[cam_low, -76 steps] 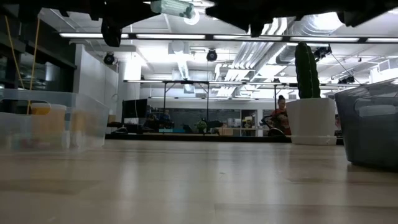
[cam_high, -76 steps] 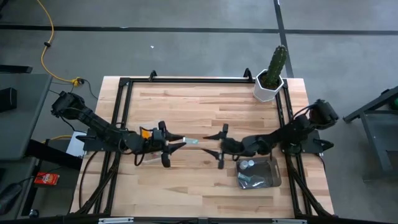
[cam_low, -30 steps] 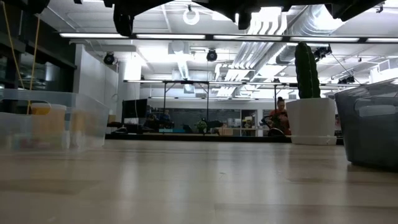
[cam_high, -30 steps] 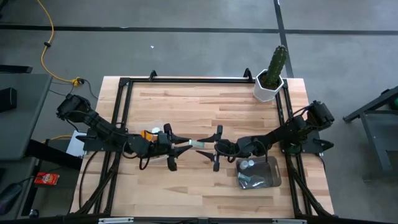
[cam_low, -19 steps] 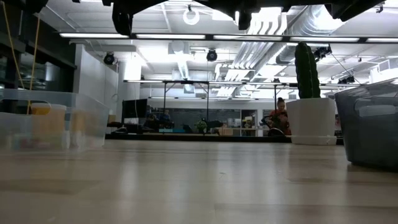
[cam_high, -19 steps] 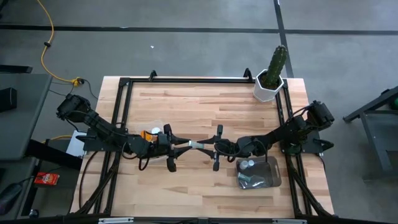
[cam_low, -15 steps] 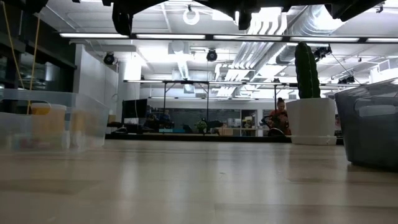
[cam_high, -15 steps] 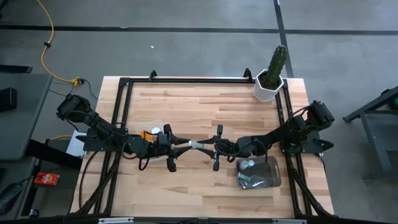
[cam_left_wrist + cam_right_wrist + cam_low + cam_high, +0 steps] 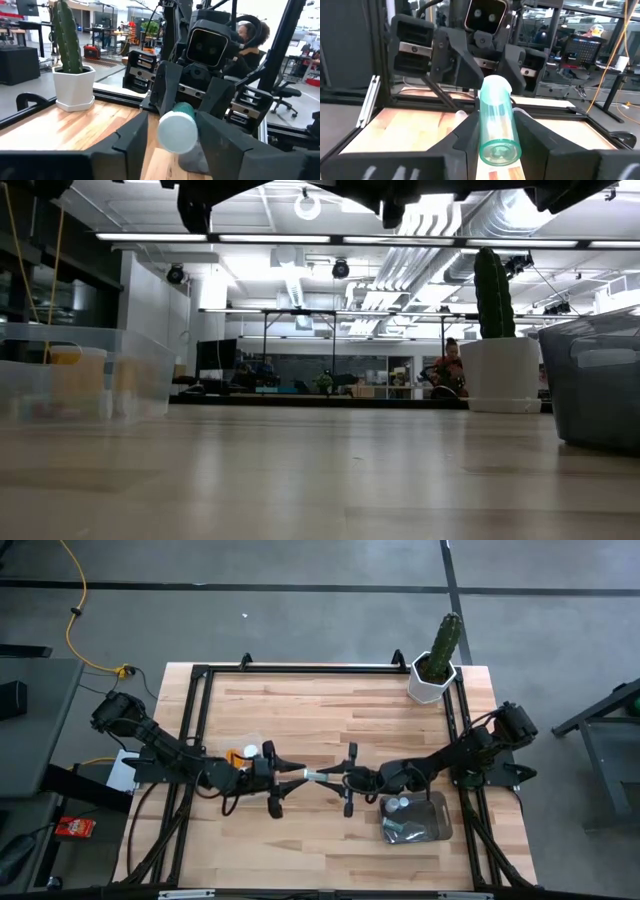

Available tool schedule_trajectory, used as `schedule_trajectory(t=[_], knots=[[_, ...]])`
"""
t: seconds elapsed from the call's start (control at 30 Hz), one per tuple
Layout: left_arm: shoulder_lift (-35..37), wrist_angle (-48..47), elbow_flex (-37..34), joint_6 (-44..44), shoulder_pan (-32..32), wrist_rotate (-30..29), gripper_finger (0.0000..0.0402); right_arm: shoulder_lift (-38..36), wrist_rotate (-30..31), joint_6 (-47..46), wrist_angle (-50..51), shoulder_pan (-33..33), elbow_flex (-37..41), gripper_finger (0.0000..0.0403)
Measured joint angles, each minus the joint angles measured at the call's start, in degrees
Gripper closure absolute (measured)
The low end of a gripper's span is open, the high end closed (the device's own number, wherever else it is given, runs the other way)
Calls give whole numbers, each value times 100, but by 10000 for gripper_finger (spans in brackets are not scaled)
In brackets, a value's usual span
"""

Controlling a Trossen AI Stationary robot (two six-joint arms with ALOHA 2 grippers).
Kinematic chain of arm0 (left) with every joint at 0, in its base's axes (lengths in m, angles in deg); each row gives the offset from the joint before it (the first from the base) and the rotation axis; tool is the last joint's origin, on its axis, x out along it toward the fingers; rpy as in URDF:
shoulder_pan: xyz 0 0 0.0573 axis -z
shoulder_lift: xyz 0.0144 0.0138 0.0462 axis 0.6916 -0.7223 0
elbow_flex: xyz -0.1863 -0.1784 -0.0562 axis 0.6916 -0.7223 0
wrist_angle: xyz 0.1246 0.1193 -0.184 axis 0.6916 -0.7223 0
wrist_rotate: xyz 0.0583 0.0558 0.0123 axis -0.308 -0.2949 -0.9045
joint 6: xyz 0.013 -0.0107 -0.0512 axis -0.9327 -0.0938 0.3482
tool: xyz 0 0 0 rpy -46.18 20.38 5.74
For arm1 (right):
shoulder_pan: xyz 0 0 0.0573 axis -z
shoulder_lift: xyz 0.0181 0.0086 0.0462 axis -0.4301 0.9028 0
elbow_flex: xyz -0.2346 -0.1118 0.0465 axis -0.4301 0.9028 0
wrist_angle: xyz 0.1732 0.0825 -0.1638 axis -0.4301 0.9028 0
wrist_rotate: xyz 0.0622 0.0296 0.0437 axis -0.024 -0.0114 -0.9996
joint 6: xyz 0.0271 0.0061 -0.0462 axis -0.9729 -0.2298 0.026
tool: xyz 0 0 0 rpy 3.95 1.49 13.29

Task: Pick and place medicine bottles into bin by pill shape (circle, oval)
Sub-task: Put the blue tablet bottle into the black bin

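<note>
1. Mid-worktop (image 9: pixel 330 715), the left hand (image 9: pixel 300 775) and right hand (image 9: pixel 335 778) meet tip to tip, a pale clear-green medicine bottle (image 9: pixel 318 775) lying level between them, well above the wood.
2. Since 2.5 seconds ago the hands have closed the gap that then lay between them; the bottle, then in the left hand alone, now bridges both.
3. The right wrist view shows the right hand's fingers (image 9: pixel 532 137) clenched on the bottle's clear body (image 9: pixel 497 127), base toward that camera.
4. The left wrist view shows the white cap (image 9: pixel 176 131) between the left hand's fingers (image 9: pixel 131 142), with a gap at either side: released, where half a second ago the high view shows no plain difference.
5. More bottles (image 9: pixel 400 806) lie in the grey bin (image 9: pixel 440 825) near the right arm; a clear bin (image 9: pixel 90 370) with orange contents stands on the left arm's side.
6. A cactus in a white pot (image 9: pixel 434 670) stands at the far corner on the right arm's side.
7. No readable label or writing shows on the bottle.
</note>
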Motion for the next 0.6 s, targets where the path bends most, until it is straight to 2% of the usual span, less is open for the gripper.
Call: schedule_trajectory(t=[0.2, 0.47, 0.6], knots=[[115, -199, 0, -92, 172, -364, 193, -277, 156, 16, 556, -39, 2, 306], [947, -1366, -6, -138, 494, -575, 152, -1087, 1349, 167, 1858, -681, 39, 306], [1382, -1605, -268, -135, 622, -575, 149, -1626, 2178, -21, 1904, -1121, 650, 306]])
